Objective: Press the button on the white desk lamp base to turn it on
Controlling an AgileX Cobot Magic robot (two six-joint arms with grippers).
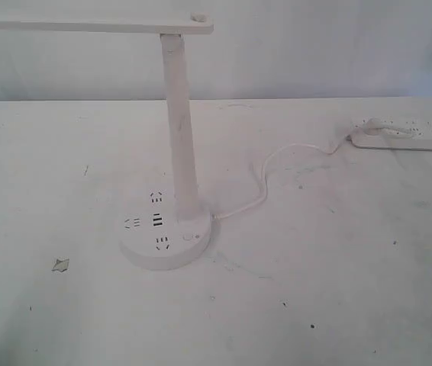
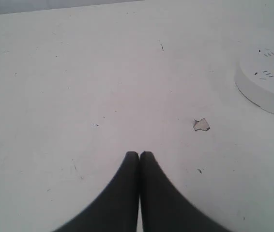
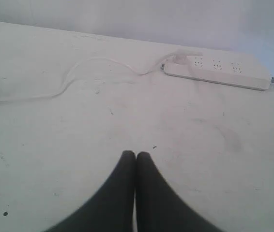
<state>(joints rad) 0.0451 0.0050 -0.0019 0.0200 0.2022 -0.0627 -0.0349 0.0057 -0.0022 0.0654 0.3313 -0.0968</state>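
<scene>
White and round, the button (image 1: 188, 235) sits at the near right of the white desk lamp base (image 1: 141, 245), left of the middle of the scuffed worktop (image 1: 315, 290), untouched. Left jaws are closed, black tapered fingers (image 2: 125, 188) tip to tip, left of the base beside a paint chip (image 2: 201, 124). Right jaws, likewise closed, face the looping cable (image 3: 79, 67) and the long power strip (image 3: 214, 75) at far right.

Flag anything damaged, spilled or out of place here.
One small grey fleck lies on the table near the white desk lamp base: a chip in the surface or a loose scrap, I cannot tell which. The table is scuffed and speckled. Nothing else stands out.
</scene>
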